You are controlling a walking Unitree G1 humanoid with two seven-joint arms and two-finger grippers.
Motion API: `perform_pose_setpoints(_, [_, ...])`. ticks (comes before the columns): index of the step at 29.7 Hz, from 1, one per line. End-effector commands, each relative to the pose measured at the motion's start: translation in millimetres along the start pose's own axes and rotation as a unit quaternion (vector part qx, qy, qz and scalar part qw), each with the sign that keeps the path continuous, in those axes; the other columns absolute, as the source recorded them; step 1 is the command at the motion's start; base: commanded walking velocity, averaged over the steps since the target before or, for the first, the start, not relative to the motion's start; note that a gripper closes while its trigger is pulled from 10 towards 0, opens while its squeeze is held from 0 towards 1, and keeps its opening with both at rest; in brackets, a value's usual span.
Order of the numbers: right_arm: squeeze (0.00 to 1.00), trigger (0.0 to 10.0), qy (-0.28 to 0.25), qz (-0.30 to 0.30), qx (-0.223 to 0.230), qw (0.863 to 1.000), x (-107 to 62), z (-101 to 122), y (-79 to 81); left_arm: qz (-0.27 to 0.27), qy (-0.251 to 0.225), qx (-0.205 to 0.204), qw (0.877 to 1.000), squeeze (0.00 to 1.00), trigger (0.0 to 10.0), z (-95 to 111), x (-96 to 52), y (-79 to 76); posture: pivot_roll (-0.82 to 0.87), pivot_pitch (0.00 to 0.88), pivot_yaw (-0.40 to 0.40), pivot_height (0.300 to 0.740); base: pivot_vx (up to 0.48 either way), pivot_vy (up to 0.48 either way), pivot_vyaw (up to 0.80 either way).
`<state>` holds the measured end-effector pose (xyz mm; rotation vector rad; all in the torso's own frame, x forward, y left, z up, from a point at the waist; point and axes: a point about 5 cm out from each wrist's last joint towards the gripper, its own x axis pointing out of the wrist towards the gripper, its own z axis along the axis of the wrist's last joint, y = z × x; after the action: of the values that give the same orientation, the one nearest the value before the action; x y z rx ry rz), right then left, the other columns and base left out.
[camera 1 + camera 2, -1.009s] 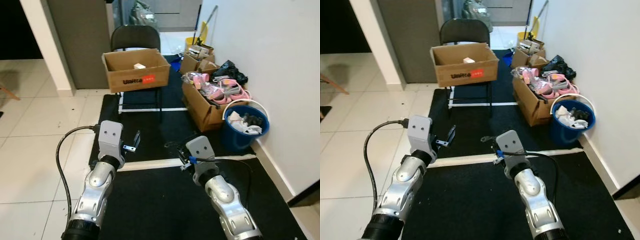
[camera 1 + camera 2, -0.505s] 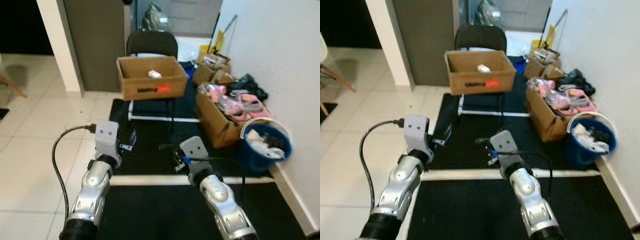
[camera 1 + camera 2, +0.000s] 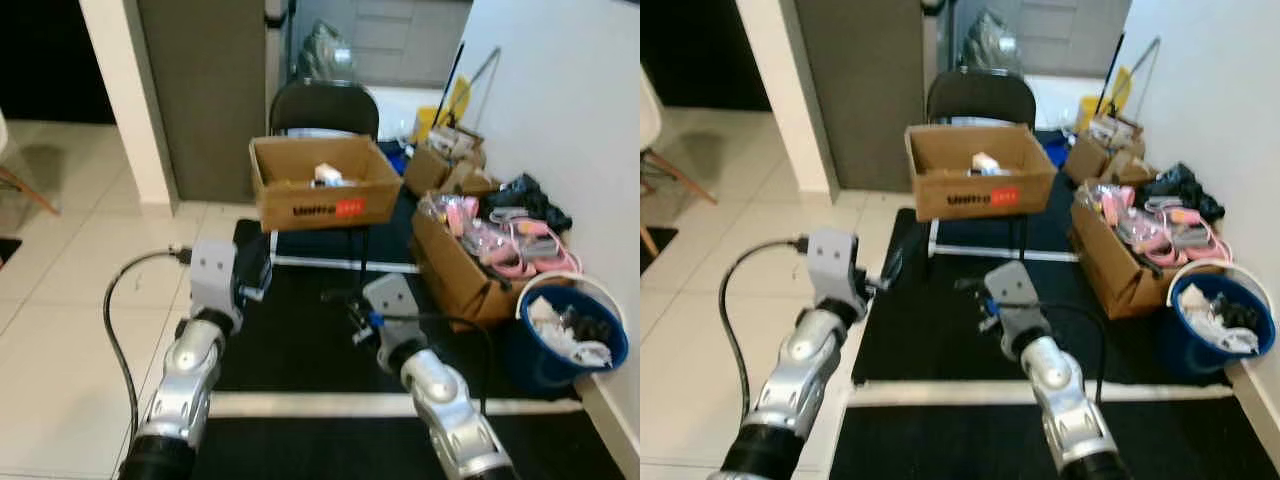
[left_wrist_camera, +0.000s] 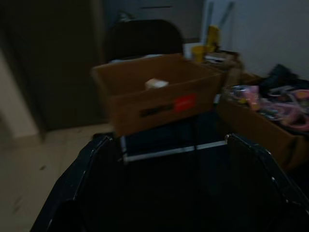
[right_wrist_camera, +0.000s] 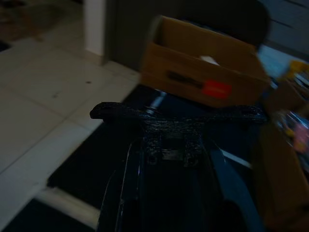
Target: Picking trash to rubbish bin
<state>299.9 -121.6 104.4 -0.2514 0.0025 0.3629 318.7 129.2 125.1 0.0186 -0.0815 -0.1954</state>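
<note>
A blue bucket [image 3: 533,365] holding crumpled white and dark trash [image 3: 568,335] stands on the floor at the right, against the wall. A brown cardboard box [image 3: 325,195] rests on a black chair [image 3: 325,100] straight ahead, with a small white item [image 3: 327,175] inside. My left gripper [image 3: 255,275] is held out low over the black mat and is open, its fingers [image 4: 72,183] wide apart and empty. My right gripper [image 3: 345,305] hovers beside it, shut with nothing in it; in the right wrist view [image 5: 174,118] it points toward the box.
An open cardboard box [image 3: 470,270] of pink and grey items sits between the chair and the bucket, with smaller boxes [image 3: 445,165] and a black bag [image 3: 530,195] behind. A white stripe [image 3: 330,405] crosses the black mat [image 3: 300,340]. A white pillar [image 3: 120,100] stands at left.
The whole picture has shifted: chair, box and bucket now lie lower and further right, so the camera moved. Both arms hold the same pose.
</note>
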Motion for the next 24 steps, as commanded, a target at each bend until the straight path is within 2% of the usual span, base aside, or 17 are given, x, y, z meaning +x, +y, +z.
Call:
perform_pose_setpoints(1, [0.0, 10.0, 0.021, -0.018, 0.005, 1.0, -5.1, -9.4, -8.2, -0.011, 0.005, -0.002, 1.0, 0.0, 10.0, -3.2, -0.4, -7.0, -0.08, 0.035, 0.005, 0.74, 0.48, 0.0, -0.8])
perform_pose_setpoints(5, [0.0, 10.0, 0.018, -0.019, 0.009, 1.0, -5.4, -9.3, -8.4, -0.011, 0.006, -0.002, 1.0, 0.0, 10.0, -3.3, -0.8, -6.8, -0.08, 0.037, 0.005, 0.74, 0.48, 0.0, -0.73])
perform_pose_setpoints(24, [0.0, 10.0, 0.034, -0.007, -0.005, 0.999, -7.7, -14.8, -5.7, -0.008, 0.009, -0.002, 1.0, 0.0, 10.0, -5.1, -2.8, -6.7, -0.08, 0.047, -0.004, 0.74, 0.47, 0.0, 0.0])
